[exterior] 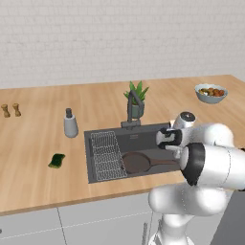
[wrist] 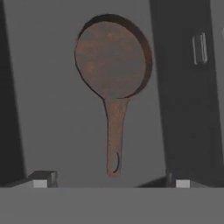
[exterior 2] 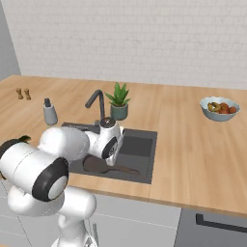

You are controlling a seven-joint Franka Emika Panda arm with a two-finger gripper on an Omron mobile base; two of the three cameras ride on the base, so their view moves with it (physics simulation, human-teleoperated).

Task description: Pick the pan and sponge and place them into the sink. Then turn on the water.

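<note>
Brown pan (exterior: 136, 162) beside sink (exterior: 143, 136) rack (exterior: 106, 155)

The pan (exterior: 136, 162) lies in the sink (exterior: 143, 139), beside the wire rack (exterior: 107, 155). The sponge (exterior: 57, 161) sits on the counter (exterior: 38, 143) left of the sink.

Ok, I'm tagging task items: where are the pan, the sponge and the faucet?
pan (wrist: 110, 60): hand view, middle of its round base.
sponge (exterior: 57, 161): left base view, its green top, on the counter.
faucet (exterior 2: 100, 102): right base view, its upright neck.
</note>
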